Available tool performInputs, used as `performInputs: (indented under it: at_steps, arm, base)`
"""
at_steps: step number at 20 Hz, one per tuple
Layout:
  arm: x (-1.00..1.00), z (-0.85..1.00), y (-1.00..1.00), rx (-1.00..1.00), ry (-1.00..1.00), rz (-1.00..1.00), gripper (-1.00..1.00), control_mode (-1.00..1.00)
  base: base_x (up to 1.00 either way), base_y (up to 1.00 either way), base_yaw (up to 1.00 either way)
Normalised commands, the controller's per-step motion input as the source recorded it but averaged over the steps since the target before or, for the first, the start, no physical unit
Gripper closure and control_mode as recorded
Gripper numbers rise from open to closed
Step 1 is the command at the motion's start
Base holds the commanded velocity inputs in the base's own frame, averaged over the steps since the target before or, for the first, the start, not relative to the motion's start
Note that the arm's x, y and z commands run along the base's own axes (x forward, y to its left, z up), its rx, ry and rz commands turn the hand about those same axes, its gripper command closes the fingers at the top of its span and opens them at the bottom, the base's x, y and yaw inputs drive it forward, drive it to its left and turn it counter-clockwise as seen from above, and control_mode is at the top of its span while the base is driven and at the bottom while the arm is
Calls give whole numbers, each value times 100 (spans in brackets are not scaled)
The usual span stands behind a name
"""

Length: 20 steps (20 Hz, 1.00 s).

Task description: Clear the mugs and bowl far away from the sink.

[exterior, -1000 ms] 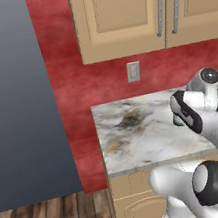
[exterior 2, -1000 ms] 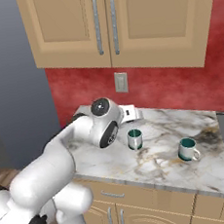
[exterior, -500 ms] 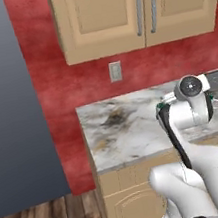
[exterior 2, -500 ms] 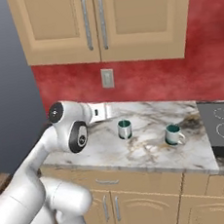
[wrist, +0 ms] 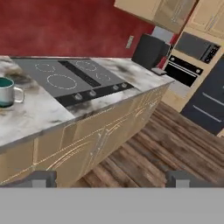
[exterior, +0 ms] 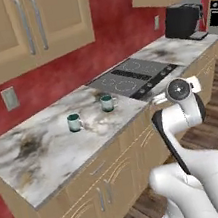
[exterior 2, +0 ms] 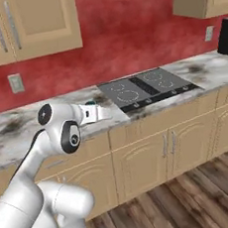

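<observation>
Two small white mugs with teal insides stand on the marbled counter (exterior: pixel 47 152): one mug (exterior: pixel 74 122) to the left, the other mug (exterior: pixel 107 103) nearer the cooktop. In the hand view one mug (wrist: pixel 8 91) sits at the left edge, handle to the right. My gripper (wrist: pixel 111 179) is open, its fingertips (wrist: pixel 41 178) wide apart with nothing between them. It hangs in front of the counter's edge and looks over the floor, well away from the mugs. The bowl and the sink are out of view.
A black cooktop (exterior: pixel 131 76) is set into the counter right of the mugs, with a black coffee machine (exterior: pixel 182 21) beyond it. Wall ovens (wrist: pixel 192 59) stand at the far end. Base cabinets (exterior 2: pixel 164 150) line the front, and wood floor (wrist: pixel 157 148) lies open before them.
The whole picture has shifted, so the base has moved. Cooktop and coffee machine have come into view and the mugs now lie to the left. The gripper has stayed open.
</observation>
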Motion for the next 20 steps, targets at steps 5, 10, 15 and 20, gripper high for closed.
performInputs:
  at_steps: [5,10,15,20]
  arm:
    - [0,0,0,0,0,0,-100,100]
    - [0,0,0,0,0,0,-100,100]
    - [0,0,0,0,0,0,-100,100]
    - [0,0,0,0,0,0,-100,100]
  base:
    - [-38,2,-94]
    - [-59,1,-84]
    - [-50,0,-87]
    - [-32,-1,-73]
